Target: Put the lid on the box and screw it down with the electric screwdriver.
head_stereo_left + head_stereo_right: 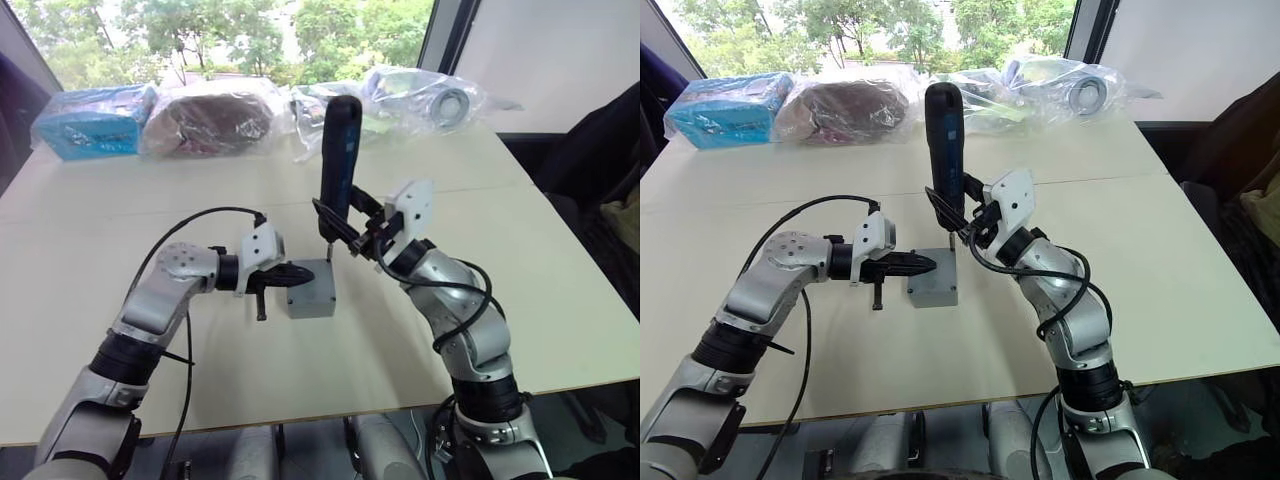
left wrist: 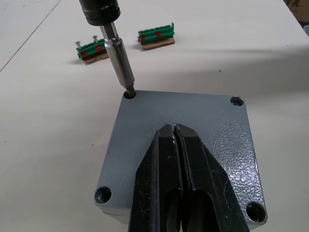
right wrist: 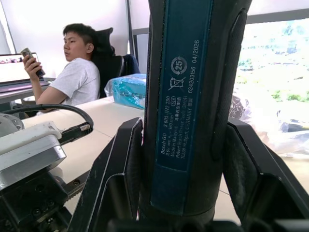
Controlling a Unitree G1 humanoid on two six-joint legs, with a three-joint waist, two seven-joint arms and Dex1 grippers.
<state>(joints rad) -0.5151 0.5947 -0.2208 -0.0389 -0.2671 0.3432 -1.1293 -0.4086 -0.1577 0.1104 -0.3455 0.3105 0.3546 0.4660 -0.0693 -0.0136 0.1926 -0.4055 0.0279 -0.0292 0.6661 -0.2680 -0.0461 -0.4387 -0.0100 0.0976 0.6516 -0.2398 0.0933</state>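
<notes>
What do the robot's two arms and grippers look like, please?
Both arms are silver-grey metal with black joint bands. Each wrist carries a white camera housing, and a black cable loops along each arm. The left gripper and right gripper each have two slim black fingers, matte and tapering to a point.

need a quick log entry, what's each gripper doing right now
left gripper: shut, pressing on the grey lid.
right gripper: shut on the dark blue pen-shaped electric screwdriver.

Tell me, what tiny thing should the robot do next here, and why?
Probably run the electric screwdriver straight down where it stands. Its bit already sits in one corner hole of the lid, the right gripper holds the tool upright, and the shut left gripper presses the lid onto the box.
</notes>
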